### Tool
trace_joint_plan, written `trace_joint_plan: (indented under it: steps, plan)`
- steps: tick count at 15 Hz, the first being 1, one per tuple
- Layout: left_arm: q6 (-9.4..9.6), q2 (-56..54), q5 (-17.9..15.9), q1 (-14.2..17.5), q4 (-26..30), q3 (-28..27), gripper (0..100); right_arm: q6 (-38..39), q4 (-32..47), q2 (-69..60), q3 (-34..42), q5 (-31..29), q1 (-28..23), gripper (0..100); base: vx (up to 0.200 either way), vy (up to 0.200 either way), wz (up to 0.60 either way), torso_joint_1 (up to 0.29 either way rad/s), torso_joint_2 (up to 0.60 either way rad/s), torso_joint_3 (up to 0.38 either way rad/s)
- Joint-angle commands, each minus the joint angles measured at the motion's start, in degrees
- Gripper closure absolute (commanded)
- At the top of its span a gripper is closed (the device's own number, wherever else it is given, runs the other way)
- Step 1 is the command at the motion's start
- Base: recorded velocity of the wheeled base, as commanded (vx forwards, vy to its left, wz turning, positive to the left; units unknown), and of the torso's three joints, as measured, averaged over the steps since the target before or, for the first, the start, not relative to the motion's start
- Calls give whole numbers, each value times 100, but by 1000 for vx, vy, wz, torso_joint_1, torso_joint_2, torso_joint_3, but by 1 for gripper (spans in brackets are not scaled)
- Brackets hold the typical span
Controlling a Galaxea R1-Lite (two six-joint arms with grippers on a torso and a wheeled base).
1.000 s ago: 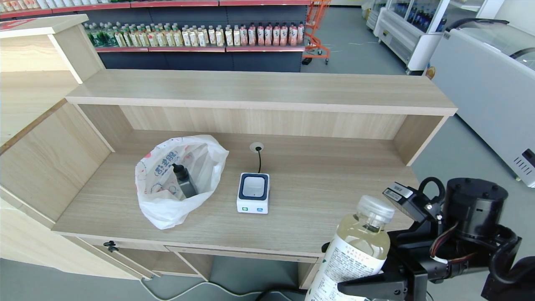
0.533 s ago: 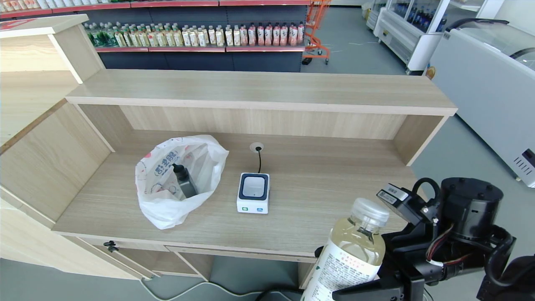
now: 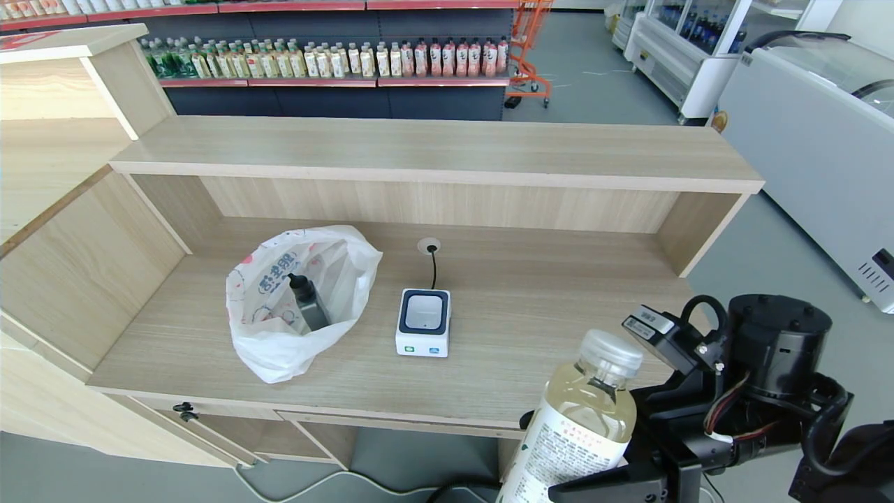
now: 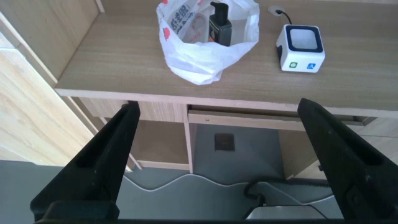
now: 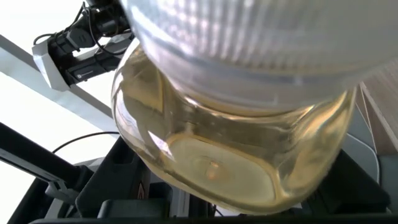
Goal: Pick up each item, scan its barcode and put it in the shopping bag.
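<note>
My right gripper point(image 3: 553, 454) is shut on a clear bottle point(image 3: 583, 419) of pale yellow drink with a white label and a clear cap. It holds the bottle upright, off the counter's front right corner. The same bottle point(image 5: 236, 124) looms close in the right wrist view. A white barcode scanner point(image 3: 423, 321) with a dark window sits mid-counter. To its left stands the open white shopping bag point(image 3: 276, 335) with a black bottle point(image 3: 307, 304) inside. My left gripper point(image 4: 219, 109) hangs open above and just in front of the counter's front edge, looking at the bag point(image 4: 199, 59) and scanner point(image 4: 300, 46).
The wooden counter point(image 3: 531, 307) has a raised back shelf point(image 3: 433, 150) and side walls. A black cable point(image 3: 433, 269) runs from the scanner to a hole at the back. Freezers point(image 3: 810, 140) stand to the right, drink shelves point(image 3: 328, 59) behind.
My right arm has carried the bottle a little to the left. The bag, the scanner and the left gripper have stayed put.
</note>
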Motion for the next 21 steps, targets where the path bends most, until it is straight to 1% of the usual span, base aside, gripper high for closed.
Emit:
trace_joint_plan:
  steps: [1,6,17,19,21]
  plan:
    - [-2,-2,1,1,-2,0,0,-1,-7,32,-18,2,32,100,0,0,0,0,0,0]
    - [-2,-2,1,1,-2,0,0,-71,-33,59,-18,-7,111,100,0,0,0,0,0,0]
    - [-2,-2,1,1,-2,0,0,-71,-7,6,-54,-7,111,100,0,0,0,0,0,0]
    - [-2,-2,1,1,-2,0,0,-97,37,-504,87,-24,-83,100,0,0,0,0,0,0]
    - [-2,-2,1,1,-2,0,0,-282,292,-987,184,-42,-733,100,0,0,0,0,0,0]
